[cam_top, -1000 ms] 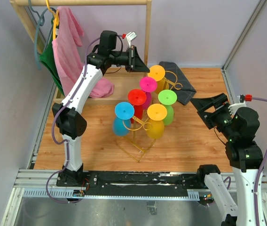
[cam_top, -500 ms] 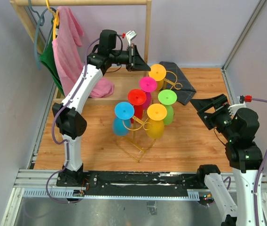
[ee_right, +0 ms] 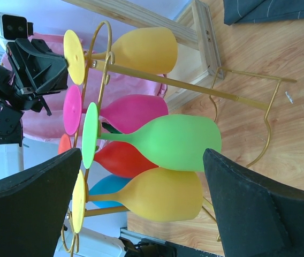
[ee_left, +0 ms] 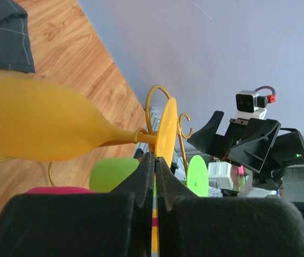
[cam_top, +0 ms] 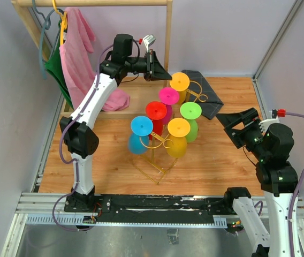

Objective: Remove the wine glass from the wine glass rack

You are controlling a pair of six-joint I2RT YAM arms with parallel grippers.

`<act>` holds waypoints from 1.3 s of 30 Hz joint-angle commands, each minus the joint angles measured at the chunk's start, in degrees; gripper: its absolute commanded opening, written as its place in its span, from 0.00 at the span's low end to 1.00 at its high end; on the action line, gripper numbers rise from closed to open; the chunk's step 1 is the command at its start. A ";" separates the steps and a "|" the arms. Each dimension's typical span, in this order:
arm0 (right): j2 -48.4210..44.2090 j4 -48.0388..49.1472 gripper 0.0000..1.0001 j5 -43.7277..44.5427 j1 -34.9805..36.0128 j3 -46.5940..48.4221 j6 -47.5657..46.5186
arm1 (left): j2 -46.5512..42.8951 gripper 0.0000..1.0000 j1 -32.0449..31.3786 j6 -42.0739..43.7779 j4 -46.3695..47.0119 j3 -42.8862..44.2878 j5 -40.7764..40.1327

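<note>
- The wine glass rack stands upright near the middle of the wooden tabletop, with six wine glasses hanging from its hooks, feet up and bowls down.
- From the top view the glasses are: an orange-yellow wine glass at the back, a magenta glass, a red glass, a green glass, a yellow front glass and a blue glass on the left side.
- The left tool is fully closed and grips the edge of the foot of the orange-yellow wine glass. It hangs high at the back of the rack, its tip on the edge of the foot of the orange-yellow wine glass.
- In the left wrist view the two fingers are pressed together on the rim of that foot.
- The right tool has its fingers spread wide and holds nothing. It sits to the right of the rack, apart from it, facing the green glass.
- A dark grey cloth lies on the tabletop behind the rack.
- A wooden clothes rack stands at the back left, with a pink garment and a green garment hanging on it.
</note>
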 commanded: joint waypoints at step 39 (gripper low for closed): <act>0.16 -0.74 0.98 0.38 1.16 -0.59 -0.61 | -6.11 0.00 3.05 -15.51 6.51 -6.12 -2.05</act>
